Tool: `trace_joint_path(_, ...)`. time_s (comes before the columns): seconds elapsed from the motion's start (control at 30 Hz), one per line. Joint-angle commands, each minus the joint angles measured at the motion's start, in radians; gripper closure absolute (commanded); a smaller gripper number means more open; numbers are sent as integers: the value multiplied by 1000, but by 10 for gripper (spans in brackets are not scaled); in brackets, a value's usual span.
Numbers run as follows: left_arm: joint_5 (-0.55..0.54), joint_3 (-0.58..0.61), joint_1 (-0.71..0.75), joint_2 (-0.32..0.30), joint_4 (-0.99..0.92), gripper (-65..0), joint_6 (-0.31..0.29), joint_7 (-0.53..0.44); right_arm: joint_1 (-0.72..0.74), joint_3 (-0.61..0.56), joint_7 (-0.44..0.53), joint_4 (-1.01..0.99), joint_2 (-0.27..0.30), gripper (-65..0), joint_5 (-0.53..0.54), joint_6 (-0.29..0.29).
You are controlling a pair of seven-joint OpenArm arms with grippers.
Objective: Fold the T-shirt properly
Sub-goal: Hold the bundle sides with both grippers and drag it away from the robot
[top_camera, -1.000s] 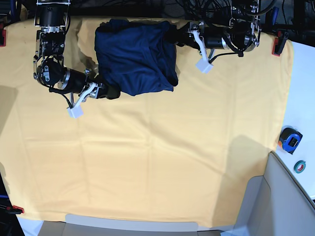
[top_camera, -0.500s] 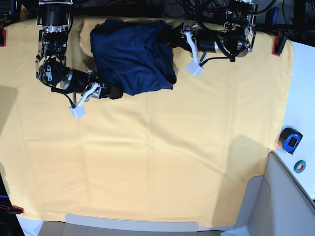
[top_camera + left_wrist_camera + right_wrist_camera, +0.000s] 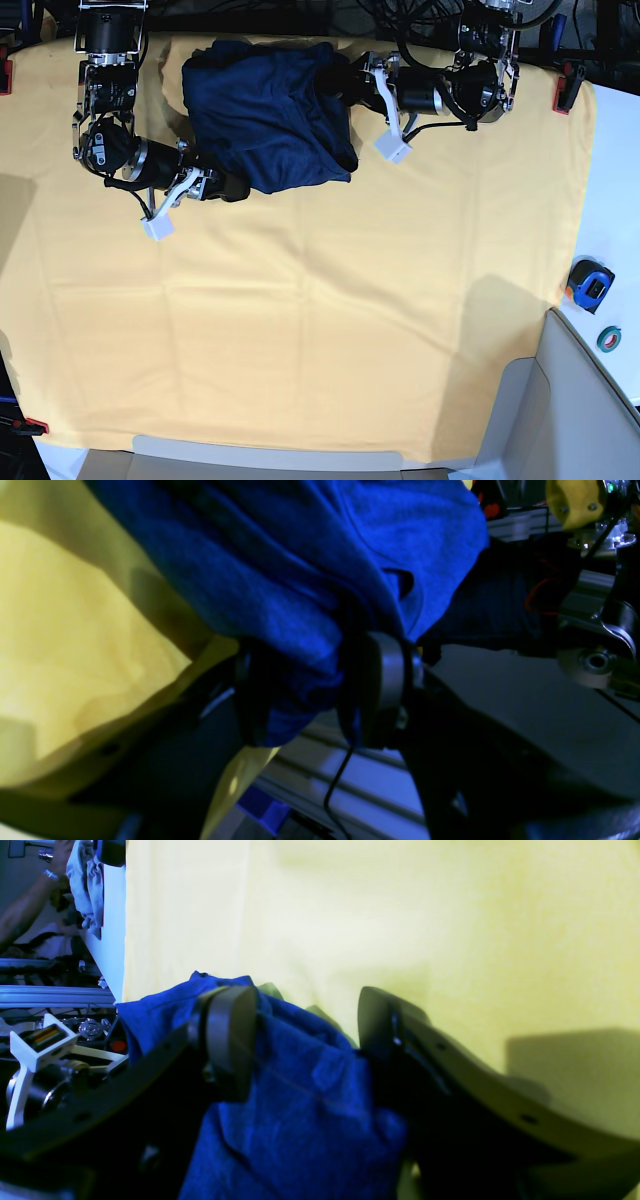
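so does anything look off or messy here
Yes. The T-shirt is rumpled and held up between the grippers over the far part of the yellow cloth, not flat. The left gripper and right gripper each have bunched fabric between their jaws.

No text, label, brand, number or sign can be read in any view. The T-shirt [image 3: 268,115] is plain dark blue with no print, and the yellow cloth [image 3: 320,330] under it bears no marking. To the right of the cloth, the small blue and black device [image 3: 589,284] and the green tape roll [image 3: 609,339] beside it are too small for any lettering to be made out.
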Motion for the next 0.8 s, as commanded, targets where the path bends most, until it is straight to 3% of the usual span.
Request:
trace_joint_path(0.0,-26,-4,-6,0,18,-274,-4,5,13,3,1,11,10,-328,9,4)
trace_joint_path(0.43,-83,-5,-3,-5,15,-315,-4,5,13,3,1,11,10,-328,9,4)
trace_joint_path(0.77,-83,-5,-2,35,16,-316,-4,5,11,3,1,11,10,-328,9,4)
